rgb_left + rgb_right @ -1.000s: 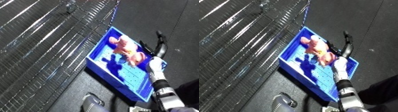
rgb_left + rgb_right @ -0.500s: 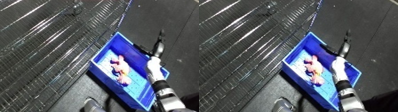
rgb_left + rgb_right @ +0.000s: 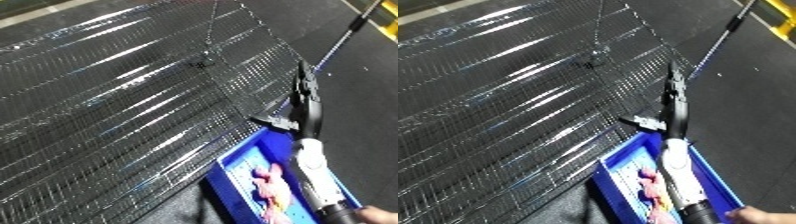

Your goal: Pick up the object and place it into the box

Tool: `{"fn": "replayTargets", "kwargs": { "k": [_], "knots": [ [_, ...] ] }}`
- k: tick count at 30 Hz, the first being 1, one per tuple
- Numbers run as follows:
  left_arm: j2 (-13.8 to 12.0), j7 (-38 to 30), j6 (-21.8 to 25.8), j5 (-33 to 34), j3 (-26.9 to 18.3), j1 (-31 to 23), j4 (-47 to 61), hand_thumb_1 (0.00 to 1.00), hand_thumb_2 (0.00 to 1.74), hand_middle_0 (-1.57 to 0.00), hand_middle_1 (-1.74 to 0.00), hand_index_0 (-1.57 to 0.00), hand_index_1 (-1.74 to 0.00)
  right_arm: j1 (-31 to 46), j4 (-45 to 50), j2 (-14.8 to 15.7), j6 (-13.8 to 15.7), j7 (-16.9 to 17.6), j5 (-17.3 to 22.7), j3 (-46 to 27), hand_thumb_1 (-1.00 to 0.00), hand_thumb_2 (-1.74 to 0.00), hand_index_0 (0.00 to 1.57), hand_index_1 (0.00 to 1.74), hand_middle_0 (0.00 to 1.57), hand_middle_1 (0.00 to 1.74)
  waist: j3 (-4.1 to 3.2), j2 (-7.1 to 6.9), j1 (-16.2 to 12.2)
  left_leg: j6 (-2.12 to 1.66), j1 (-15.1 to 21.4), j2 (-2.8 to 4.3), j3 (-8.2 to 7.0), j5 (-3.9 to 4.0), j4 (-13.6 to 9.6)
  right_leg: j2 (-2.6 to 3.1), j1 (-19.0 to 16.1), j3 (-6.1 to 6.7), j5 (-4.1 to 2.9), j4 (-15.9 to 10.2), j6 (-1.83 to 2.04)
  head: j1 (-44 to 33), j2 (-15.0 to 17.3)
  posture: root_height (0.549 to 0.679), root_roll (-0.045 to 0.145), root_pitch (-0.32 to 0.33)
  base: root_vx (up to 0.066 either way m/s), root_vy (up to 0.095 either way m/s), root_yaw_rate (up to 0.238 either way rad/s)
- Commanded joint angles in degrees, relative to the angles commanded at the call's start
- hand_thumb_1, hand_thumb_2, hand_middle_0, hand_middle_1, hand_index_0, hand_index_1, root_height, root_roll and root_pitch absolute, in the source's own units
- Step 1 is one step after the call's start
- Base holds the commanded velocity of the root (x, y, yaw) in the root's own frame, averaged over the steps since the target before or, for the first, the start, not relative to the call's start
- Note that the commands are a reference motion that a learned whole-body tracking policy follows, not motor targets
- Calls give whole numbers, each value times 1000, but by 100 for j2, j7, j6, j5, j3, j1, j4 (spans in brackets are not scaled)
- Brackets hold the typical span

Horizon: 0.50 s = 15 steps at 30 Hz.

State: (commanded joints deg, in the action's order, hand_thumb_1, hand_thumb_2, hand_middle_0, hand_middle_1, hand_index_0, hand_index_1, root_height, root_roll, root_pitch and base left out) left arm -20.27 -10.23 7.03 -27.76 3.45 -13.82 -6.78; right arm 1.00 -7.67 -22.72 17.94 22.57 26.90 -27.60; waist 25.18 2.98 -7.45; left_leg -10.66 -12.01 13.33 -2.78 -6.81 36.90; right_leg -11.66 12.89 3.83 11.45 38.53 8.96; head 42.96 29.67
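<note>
Right arm: the white and silver forearm is seen rising from the lower edge, crossing over the blue bin (image 3: 611, 180), and stretching up beyond the bin's far end toward the wire mesh surface (image 3: 133, 100).

Right hand (image 3: 306, 100): the black hand is held above and past the bin's upper corner, over the edge of the mesh. The fingers are extended nearly straight in line with the forearm, and the thumb is stuck out to the side. Nothing is seen held, and the hand is apart from the object; the hand is released.

Left hand: none is shown in either view.

Object: a pink and yellowish object (image 3: 271, 185) is seen lying on the floor inside the bin, beside the forearm and below the hand. Its exact shape cannot be made out.

Bin: the blue bin is set at an angle just beside the lower edge of the mesh, on the dark floor; only its upper part is inside the views.

Beyond the bin: a thin pole (image 3: 722, 35) is seen running diagonally across the dark floor above the hand.
</note>
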Motion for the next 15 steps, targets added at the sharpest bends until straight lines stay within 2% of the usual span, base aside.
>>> {"fn": "replayTargets", "kwargs": {
  "k": [8, 15],
  "knots": [
    [13, 13, -81, 4, 2, -9, 54, 1000, 1740, -1570, -1740, -1570, -1740, -252, 146, 107, -63, -173, 91, 451, 0, 0, 0, 0, 0, 0, 8, -61, 246, 6, -55, -22, 97, 63, -67, -2, -17, -64, 50, 45, 0, -981, -254, 635, 49, -225, 1, -1, 103],
    [38, -2, -116, 59, -54, -33, 114, 1000, 1740, -1570, -1740, -1570, -1740, -373, 196, 209, -200, -475, 196, 1041, 0, 0, 0, 0, 0, 0, 26, -127, 477, 15, -85, -61, 187, 98, -128, -18, -18, -122, 84, 73, -2, -1899, -395, 635, 46, -221, 15, 3, 73]
  ]
}}
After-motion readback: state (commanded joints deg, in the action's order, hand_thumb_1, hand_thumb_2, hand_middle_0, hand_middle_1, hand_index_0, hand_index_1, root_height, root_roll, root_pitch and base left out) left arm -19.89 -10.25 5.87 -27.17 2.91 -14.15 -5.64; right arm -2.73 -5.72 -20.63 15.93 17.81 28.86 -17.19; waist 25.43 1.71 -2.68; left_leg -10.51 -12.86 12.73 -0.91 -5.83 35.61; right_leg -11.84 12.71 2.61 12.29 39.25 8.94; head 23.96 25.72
